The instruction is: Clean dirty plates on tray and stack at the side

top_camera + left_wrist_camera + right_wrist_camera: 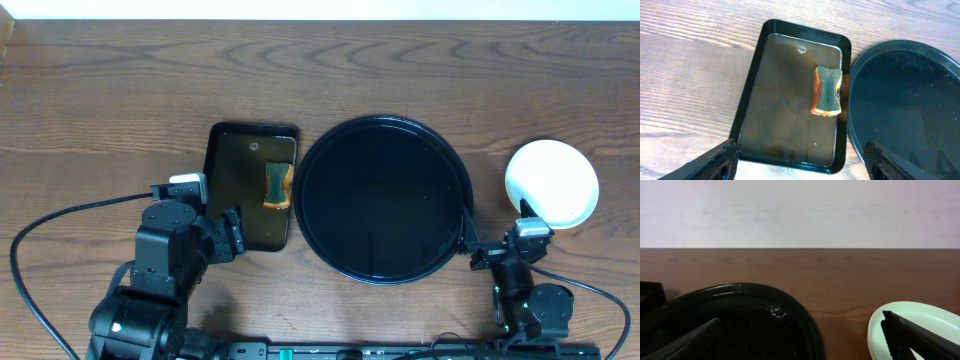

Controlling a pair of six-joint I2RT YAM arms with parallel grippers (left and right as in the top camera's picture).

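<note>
A: Rundown of the table, big stuff first?

B: The tray: round, glossy black, raised rim. It sits ahead and to the left of the right gripper, and ahead and to the right of the left gripper. A few wet-looking glints show on its floor in the right wrist view.

A: The smaller black one?

B: Rectangular tray, straight ahead of and below the left gripper. It's just beside the round tray's rim; can't tell if they touch. Its floor looks brownish and shiny.

A: Plates?

B: The plates are stacked on the table, ahead and to the right of the right gripper and apart from the tray. The top one is mint-white, with a pale yellow rim under it in the right wrist view. Can't count the stack.

A: Grippers?

B: Both spread wide, nothing held. The left one hovers over the near end of the rectangular tray. The right one is raised well above the table. In its wrist view the left finger crosses the tray's rim and the right finger crosses the plates' near edge. Can't tell whether either makes contact.

A: Smallest thing?

B: Sponge, orange-brown with a dark green face. It's inside the rectangular tray, ahead and slightly right of the left gripper, by the wall nearest the round tray.
</note>
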